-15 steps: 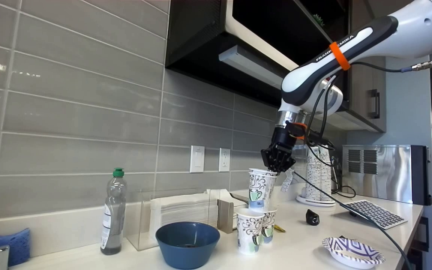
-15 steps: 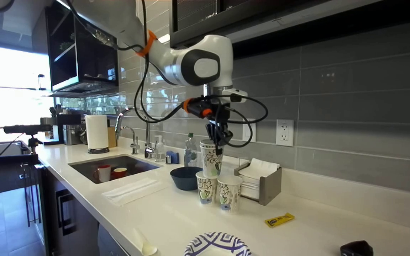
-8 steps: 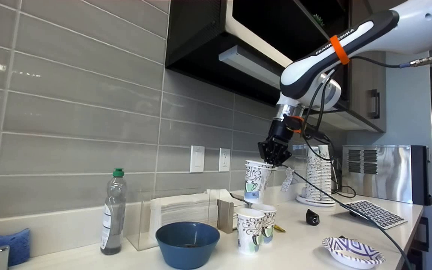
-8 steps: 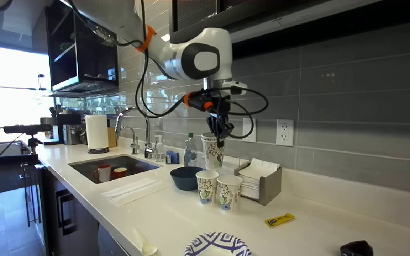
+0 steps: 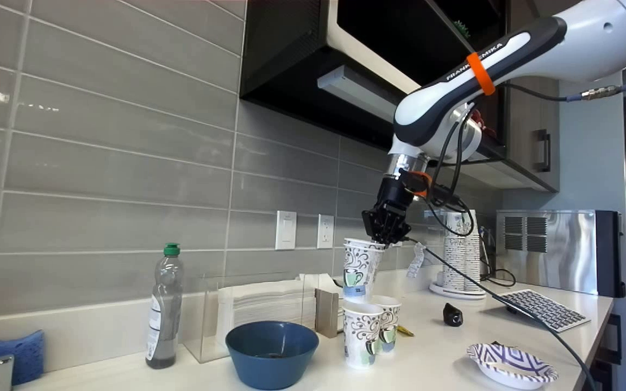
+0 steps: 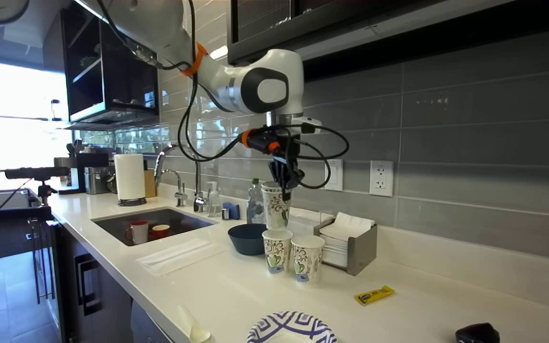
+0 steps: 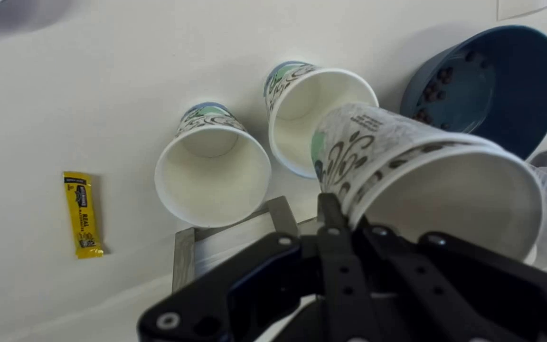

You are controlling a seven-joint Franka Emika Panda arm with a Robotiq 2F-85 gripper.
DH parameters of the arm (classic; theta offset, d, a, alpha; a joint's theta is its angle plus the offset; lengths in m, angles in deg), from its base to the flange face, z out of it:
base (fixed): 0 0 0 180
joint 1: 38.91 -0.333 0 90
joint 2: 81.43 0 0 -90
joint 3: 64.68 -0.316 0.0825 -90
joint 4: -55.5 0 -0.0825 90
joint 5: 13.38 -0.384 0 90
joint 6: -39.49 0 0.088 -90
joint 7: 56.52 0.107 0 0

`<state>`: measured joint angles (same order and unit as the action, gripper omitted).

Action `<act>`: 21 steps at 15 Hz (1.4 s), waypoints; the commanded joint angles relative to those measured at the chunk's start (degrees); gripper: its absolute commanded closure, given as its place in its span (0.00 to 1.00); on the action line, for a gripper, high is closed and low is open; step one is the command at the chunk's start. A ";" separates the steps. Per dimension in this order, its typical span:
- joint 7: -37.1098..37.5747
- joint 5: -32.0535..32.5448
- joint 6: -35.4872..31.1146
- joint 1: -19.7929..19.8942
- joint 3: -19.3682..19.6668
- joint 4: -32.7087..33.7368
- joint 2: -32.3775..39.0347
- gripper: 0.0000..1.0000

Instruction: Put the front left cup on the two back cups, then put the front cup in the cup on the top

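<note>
The two back cups stand upright side by side on the counter, a near cup (image 5: 361, 336) and a far cup (image 5: 392, 323) in an exterior view. Both white, scrolled cups look vacant inside in the wrist view, the left one (image 7: 214, 175) and the right one (image 7: 302, 128). Above them hangs a nested pair of cups (image 6: 276, 209), two rims showing, one inside the other; these appear to be the front left cup and front cup. My gripper (image 7: 348, 216) pinches their rims at one side. The pair tilts slightly, its base over the bowl-side cup; whether they touch I cannot tell.
A blue bowl (image 5: 272, 353) with small dark pieces stands beside the cups. Behind them sits a napkin holder (image 6: 362, 250). A yellow packet (image 6: 373, 295), a patterned paper plate (image 6: 291, 328) and a soap bottle (image 5: 164, 307) are also on the counter.
The gripper and nested cups first rose off the standing cups, then came down again while shifting left in both exterior views. The standing cups stayed put.
</note>
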<state>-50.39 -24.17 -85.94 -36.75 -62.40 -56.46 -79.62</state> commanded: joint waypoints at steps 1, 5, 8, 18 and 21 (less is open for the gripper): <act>-0.32 1.07 2.16 -0.01 -0.06 2.00 2.10 0.99; -0.04 1.81 2.57 0.00 -0.02 2.30 3.08 0.99; -0.37 1.53 2.40 0.08 -0.01 2.55 3.62 0.71; 1.85 6.14 -0.91 2.39 3.02 1.07 3.52 0.08; 0.80 6.05 -2.93 3.17 3.73 0.75 5.38 0.00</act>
<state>-49.52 -19.18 -86.47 -34.13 -59.00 -55.43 -76.03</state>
